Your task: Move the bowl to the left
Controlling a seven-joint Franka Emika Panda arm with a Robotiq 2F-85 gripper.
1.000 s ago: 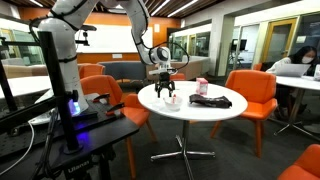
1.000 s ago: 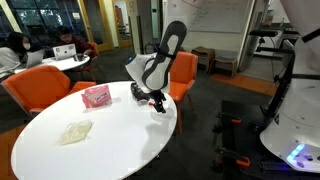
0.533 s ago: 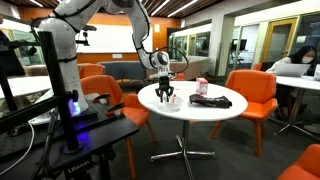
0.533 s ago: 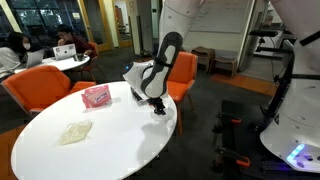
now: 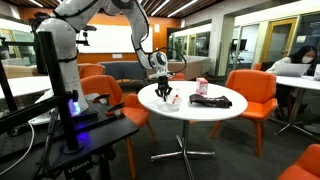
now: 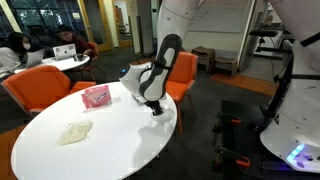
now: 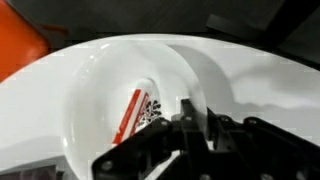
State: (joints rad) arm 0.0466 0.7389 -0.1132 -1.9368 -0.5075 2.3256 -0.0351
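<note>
Only the wrist view showed the bowl (image 7: 105,85) clearly. It filled most of that picture: a white round bowl standing on the white desk (image 7: 30,125), with a red-and-white printed stick-like thing lying inside it. A bit of orange chair (image 7: 18,45) showed beyond the desk's edge. In one exterior view the bowl could be seen under the pincer; in the opposite one it could not be made out, white against white and covered by the pincer.

In an exterior view the pincer (image 5: 165,95) was down at the desk (image 5: 190,110), on the side toward the robot's base. Further along the desk stood the pink-and-white box (image 5: 203,87), with the flat black item (image 5: 211,101) just beside it, both apart from the pincer. In an exterior view from the opposite side the pincer (image 6: 156,106) stood near the desk's (image 6: 110,145) rim. The box (image 6: 97,96) stood well apart from it, and a pale crumpled thing (image 6: 73,132) lay nearer the camera.

The bowl stood upright, its mouth facing up toward the wrist camera. Being round, it had no long axis and pointed no particular way.

The pincer (image 7: 192,128) came in from the bottom of the wrist view as a dark, blurred mass. Its tips were at the near wall of the bowl, one part seemingly inside the rim. The jaws stood only slightly apart, closed on the rim.
</note>
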